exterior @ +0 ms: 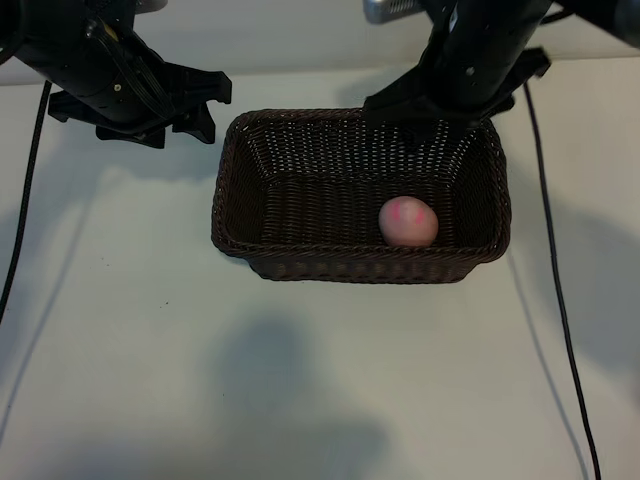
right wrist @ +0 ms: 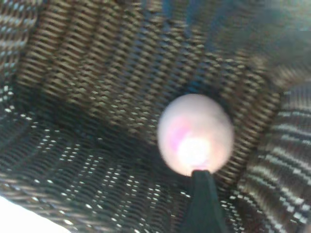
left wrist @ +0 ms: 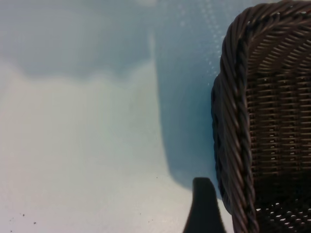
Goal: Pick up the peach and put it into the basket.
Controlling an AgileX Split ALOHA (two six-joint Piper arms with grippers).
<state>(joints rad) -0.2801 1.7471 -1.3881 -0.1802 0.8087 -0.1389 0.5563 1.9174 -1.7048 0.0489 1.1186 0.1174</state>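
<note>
The peach (exterior: 408,221) is a pale-pink ball with brighter pink blotches. It lies free on the floor of the dark-brown wicker basket (exterior: 232,160), toward its front right. My right gripper (exterior: 455,92) hangs over the basket's back right rim, open, with nothing in it. In the right wrist view the peach (right wrist: 195,134) sits just past one dark finger (right wrist: 204,199), apart from the jaws. My left gripper (exterior: 210,108) is parked open off the basket's back left corner. One of its fingers (left wrist: 204,208) shows beside the braided rim (left wrist: 233,145).
The basket stands at the back middle of a white table (exterior: 300,380). Black cables (exterior: 555,290) run down the right side and the left side (exterior: 20,230). Arm shadows fall on the bare table in front.
</note>
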